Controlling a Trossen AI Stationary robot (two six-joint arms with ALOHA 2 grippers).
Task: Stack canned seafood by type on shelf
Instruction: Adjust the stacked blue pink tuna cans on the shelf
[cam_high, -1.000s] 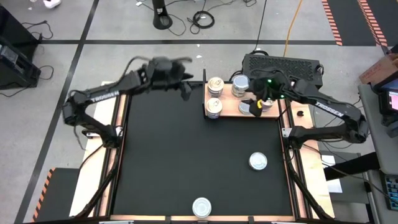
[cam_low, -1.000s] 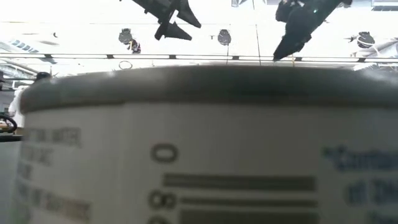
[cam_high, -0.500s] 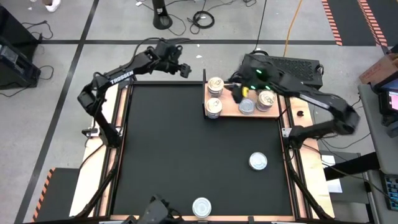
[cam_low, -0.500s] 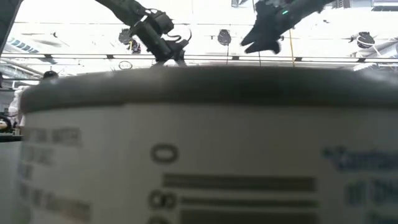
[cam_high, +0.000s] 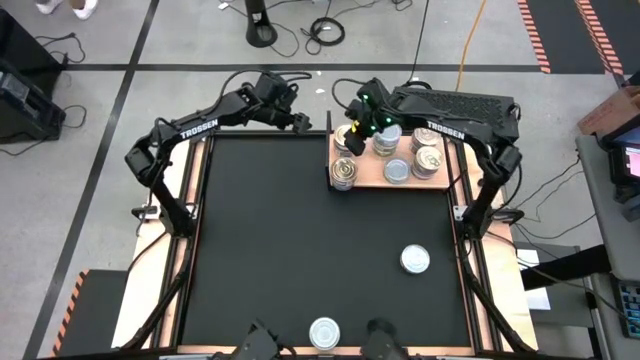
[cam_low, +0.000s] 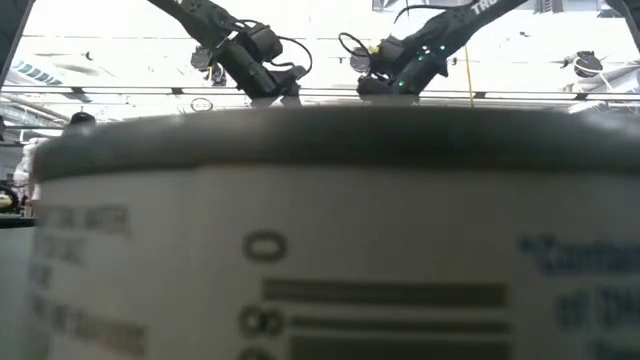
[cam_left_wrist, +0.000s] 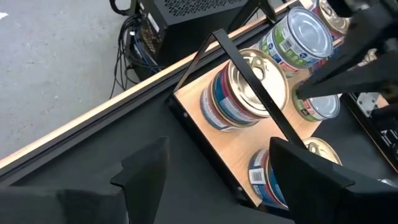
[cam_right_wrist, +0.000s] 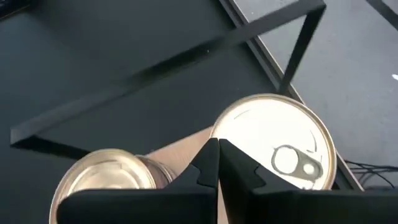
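- Right gripper (cam_high: 352, 128) hovering over the shelf's (cam_high: 366, 176) far left part, fingers (cam_right_wrist: 205, 171) pressed together and holding nothing, tips above the gap between two gold-topped stacks.
- Left gripper (cam_high: 300, 122) waiting just off the shelf's far left corner, at about 12 o'clock of the black mat (cam_high: 300, 240), fingers (cam_left_wrist: 146, 171) spread wide with nothing between them.
- Gold-topped stack (cam_high: 346, 136) at the shelf's far left corner, directly beneath the right gripper, seen close up in the right wrist view (cam_right_wrist: 277, 149).
- Second gold-topped stack (cam_high: 343, 172) at the shelf's near left corner, at 6 o'clock from the first.
- Pale-topped stack (cam_high: 386, 139) just beside the right gripper, at its 3 o'clock.
- Three more tins further right on the shelf: one at the far side (cam_high: 424, 136), one nearer (cam_high: 428, 159), one flat tin (cam_high: 397, 171) at the near edge.
- Loose white-topped tin (cam_high: 415, 260) off the shelf on the mat, at about 4 o'clock.
- Another loose tin (cam_high: 323, 332) at the mat's 6 o'clock edge, filling the low view (cam_low: 320, 240) with its printed side.
- Black ventilated box (cam_high: 455, 105) behind the shelf.
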